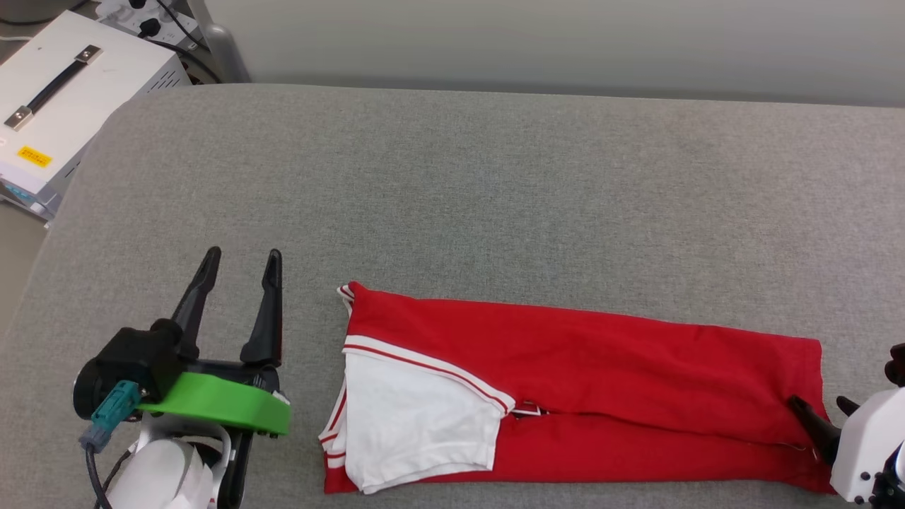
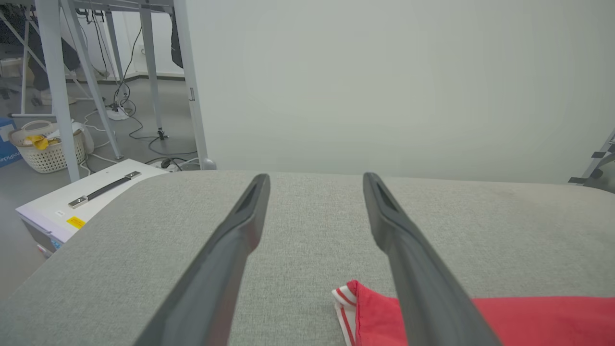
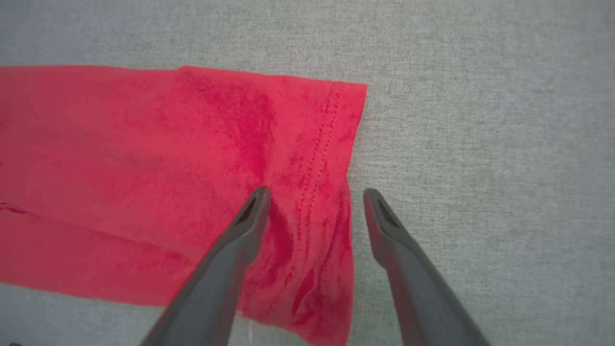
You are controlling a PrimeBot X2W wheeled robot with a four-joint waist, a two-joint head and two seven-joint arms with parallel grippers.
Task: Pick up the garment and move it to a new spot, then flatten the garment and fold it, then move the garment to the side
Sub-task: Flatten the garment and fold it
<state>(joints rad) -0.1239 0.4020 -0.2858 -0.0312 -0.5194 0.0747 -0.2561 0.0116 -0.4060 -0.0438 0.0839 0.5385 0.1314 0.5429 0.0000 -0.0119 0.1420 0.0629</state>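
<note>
- Find the garment (image 1: 601, 382) at 5 o'clock in the head view, lying on the grey worktop (image 1: 452, 177) as a long red band, with the white sleeve (image 1: 417, 417) turned in at its 9 o'clock end and the hem (image 3: 336, 144) at its 3 o'clock end.
- Note the left tool (image 1: 243, 253) spread wide and empty, at 9 o'clock of the collar end, near the cloth but apart from it.
- Note the right tool (image 1: 820, 403) equally wide, gripping nothing, straddling the hem's near corner with one finger over red cloth and the other over bare worktop; cannot tell whether either touches.
- Judge the lengthwise fold done and a crosswise fold probably next.
- Smooth the ripples beside the hem first, so no crease gets folded in.
- Pinch every layer at the edge, not the top one alone.
- Lift low, carry the hem toward 9 o'clock, and lay it square on the collar end.
- Keep the white sleeve tucked while moving; slow down if it drags.
</note>
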